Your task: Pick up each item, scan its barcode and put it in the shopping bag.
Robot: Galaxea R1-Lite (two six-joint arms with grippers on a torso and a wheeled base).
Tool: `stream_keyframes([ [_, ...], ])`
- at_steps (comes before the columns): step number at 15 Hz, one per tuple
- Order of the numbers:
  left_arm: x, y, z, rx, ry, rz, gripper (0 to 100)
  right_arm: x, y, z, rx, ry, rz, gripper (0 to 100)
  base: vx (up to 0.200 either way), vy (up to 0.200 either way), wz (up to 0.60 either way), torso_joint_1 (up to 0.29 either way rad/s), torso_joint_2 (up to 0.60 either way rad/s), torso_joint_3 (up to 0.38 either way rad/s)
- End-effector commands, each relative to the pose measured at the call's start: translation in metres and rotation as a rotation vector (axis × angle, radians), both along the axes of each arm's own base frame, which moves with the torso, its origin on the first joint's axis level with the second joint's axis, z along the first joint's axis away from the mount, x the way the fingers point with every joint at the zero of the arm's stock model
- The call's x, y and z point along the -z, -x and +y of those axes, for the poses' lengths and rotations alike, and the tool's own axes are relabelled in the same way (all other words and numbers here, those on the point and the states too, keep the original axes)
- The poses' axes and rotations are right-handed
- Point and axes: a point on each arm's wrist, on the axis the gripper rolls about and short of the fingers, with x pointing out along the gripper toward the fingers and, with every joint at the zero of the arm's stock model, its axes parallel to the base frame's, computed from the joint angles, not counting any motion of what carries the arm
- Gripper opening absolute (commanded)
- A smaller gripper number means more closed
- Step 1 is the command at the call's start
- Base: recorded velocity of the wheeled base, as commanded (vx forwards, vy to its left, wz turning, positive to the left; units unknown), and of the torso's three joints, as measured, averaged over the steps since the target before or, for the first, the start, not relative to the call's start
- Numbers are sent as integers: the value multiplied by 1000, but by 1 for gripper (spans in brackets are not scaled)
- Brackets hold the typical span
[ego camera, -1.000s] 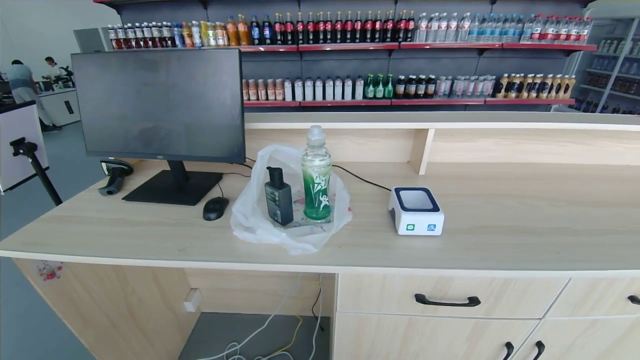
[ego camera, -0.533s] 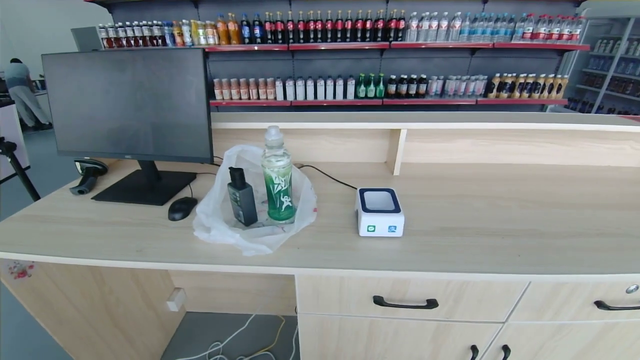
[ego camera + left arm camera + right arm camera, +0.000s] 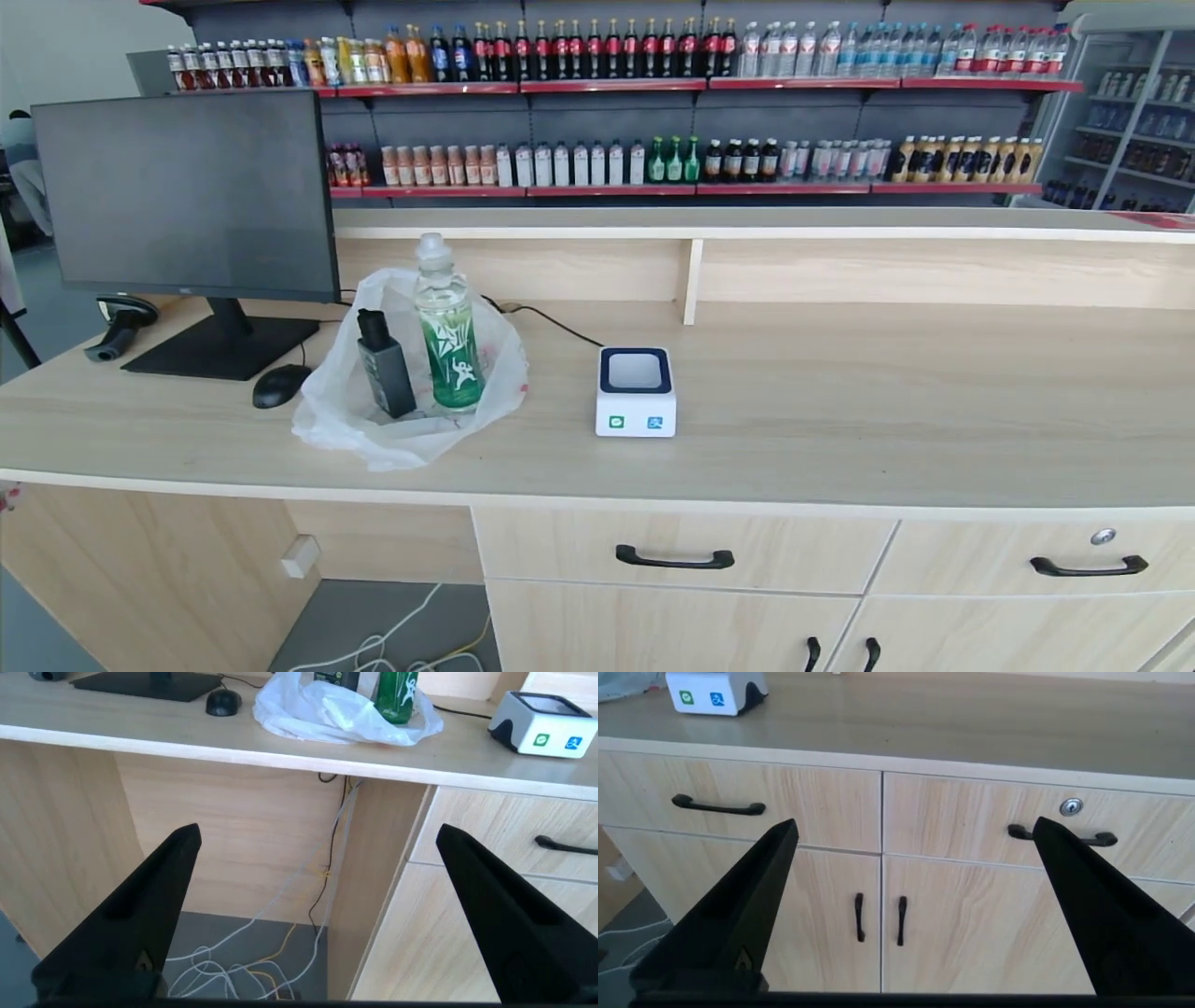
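Note:
A white plastic shopping bag (image 3: 411,425) lies open on the wooden counter (image 3: 840,411). A green-labelled drink bottle (image 3: 450,341) and a small dark bottle (image 3: 386,366) stand upright in it. Right of the bag sits the white barcode scanner box (image 3: 636,392). My left gripper (image 3: 318,831) hangs open below the counter edge, facing the gap under the bag (image 3: 322,714) and the green bottle (image 3: 397,695). At the drawer fronts my right gripper (image 3: 915,826) is open, lower than the scanner (image 3: 710,691). Both hold nothing.
A monitor (image 3: 187,187), a mouse (image 3: 278,385) and a handheld scanner (image 3: 117,327) stand left of the bag. Drawers with black handles (image 3: 674,560) lie below the counter, loose cables (image 3: 271,961) in the open gap. A raised ledge (image 3: 747,224) and drink shelves stand behind.
The whole head view has shifted, so the camera has moved rightwards. The bag, bottles and scanner keep their places on the counter.

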Motion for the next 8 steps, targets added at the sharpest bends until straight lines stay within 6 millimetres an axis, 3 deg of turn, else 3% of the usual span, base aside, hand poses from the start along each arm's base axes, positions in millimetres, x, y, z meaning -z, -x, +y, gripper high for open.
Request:
stream_keyframes([
  [1, 0, 0, 0, 1, -1, 1, 100, 0, 0, 0, -1, 2, 0, 100, 0, 0, 0, 0, 0, 0],
  [4, 0, 0, 0, 1, 2, 1, 100, 0, 0, 0, -1, 0, 2, 100, 0, 0, 0, 0, 0, 0],
  [8, 0, 0, 0, -1, 4, 3, 100, 0, 0, 0, -1, 0, 2, 100, -200, 0, 0, -1, -2, 6],
])
